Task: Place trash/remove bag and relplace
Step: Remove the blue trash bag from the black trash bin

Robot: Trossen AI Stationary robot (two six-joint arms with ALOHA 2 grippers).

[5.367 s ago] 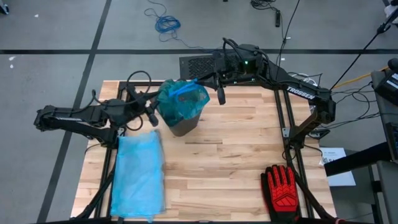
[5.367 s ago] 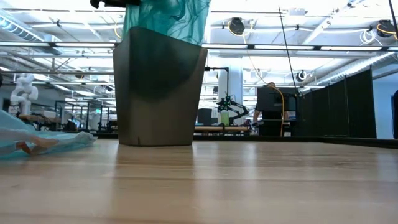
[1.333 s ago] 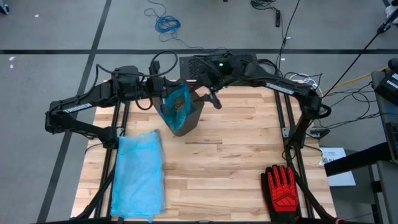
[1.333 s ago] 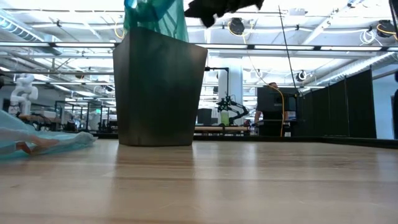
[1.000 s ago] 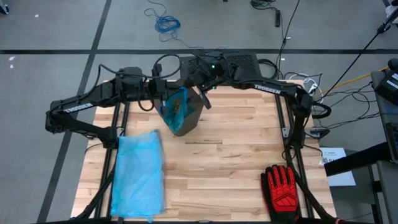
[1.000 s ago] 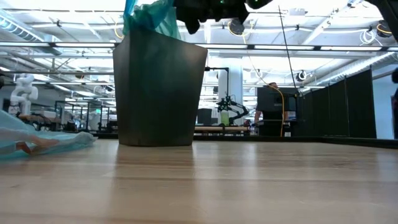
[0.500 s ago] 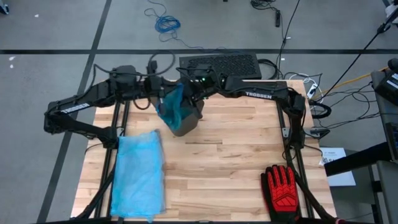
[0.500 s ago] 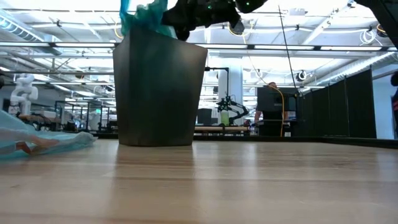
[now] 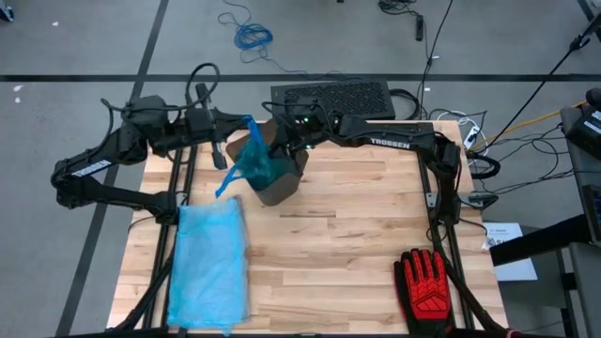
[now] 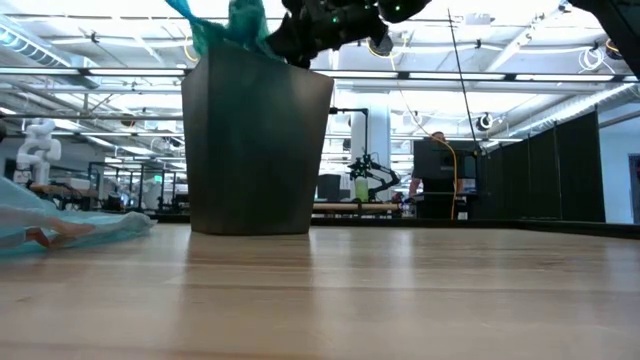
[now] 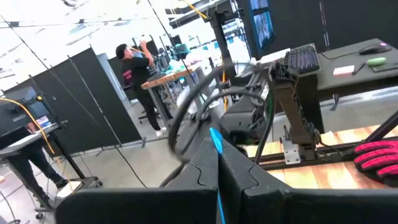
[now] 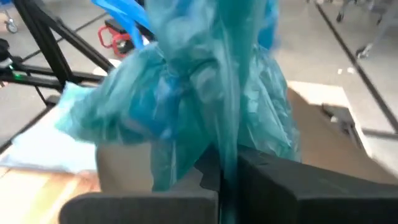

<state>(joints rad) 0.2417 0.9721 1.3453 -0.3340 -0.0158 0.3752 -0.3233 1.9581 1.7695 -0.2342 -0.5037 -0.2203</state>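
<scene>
1. Left tool (image 9: 228,155) is pinched on the blue strap of the teal bag (image 9: 255,165), in the upper left of the high view.
2. Right tool (image 9: 282,148) is squeezed shut on the bag's bunched top, just above the dark bin (image 9: 282,180).
3. That bag sits in the bin, near the table's (image 9: 338,235) far edge.
4. A flat blue bag (image 9: 208,263) lies lower left.
5. A red glove (image 9: 427,282) lies lower right.
6. No trash can be seen inside the bag.
</scene>
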